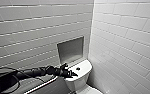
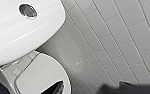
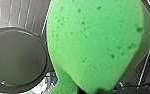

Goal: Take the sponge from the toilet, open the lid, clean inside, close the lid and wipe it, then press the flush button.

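Note:
The white toilet [image 1: 79, 75] stands in the tiled corner, its flush button [image 1: 78, 68] on the tank cover. My left gripper [image 1: 69, 73] reaches in from the left and hovers open over the tank's left edge, a short way from the button. From the left wrist I look down on the flush button [image 2: 28, 11] and the lid [image 2: 41, 75], which lies shut on the bowl. The bright green sponge [image 3: 96, 42] looms right in front of the right wrist camera, held off the floor by my right gripper.
A recessed niche [image 1: 70, 50] sits in the tiled wall behind the tank. A dark ledge with a chrome rail [image 1: 41, 86] runs along the lower left under my arm. A round grey bin-like thing [image 3: 16, 57] stands to the left of the sponge. Tiled wall closes in on the right.

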Robot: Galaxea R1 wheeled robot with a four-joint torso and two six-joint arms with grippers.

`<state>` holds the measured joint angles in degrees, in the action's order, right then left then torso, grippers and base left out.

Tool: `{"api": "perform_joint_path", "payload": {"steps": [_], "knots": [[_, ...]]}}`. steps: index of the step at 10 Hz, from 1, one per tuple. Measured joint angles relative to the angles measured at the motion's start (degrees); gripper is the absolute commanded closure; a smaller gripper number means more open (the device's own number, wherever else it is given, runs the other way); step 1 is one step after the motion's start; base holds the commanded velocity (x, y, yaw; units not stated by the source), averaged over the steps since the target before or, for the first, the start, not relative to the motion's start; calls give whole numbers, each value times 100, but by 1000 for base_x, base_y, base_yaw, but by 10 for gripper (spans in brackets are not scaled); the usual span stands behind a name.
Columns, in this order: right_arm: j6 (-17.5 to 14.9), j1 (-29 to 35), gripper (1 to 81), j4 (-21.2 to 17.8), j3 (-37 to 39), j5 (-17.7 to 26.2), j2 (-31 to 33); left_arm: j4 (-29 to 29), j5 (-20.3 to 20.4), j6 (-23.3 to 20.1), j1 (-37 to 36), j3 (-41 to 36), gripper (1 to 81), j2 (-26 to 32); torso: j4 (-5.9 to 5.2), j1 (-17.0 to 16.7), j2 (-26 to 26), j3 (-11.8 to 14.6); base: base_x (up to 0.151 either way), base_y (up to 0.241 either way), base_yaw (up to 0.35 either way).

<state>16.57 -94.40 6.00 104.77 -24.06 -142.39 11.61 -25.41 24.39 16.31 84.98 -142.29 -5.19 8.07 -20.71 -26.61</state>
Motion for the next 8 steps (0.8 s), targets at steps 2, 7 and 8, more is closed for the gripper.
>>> {"api": "perform_joint_path", "payload": {"steps": [2,7,8], "knots": [[0,-2,811,-5,0,-90,-1,13,-24,126,-118,305,10,-333,0,2,5,-124,0,0,0],[0,63,811,-16,0,-156,-15,27,-34,432,-363,1342,10,-1058,0,11,13,-477,0,0,0],[2,63,811,-18,0,-158,-15,27,-28,460,-438,1582,10,-1190,0,11,15,-547,0,0,0]]}}
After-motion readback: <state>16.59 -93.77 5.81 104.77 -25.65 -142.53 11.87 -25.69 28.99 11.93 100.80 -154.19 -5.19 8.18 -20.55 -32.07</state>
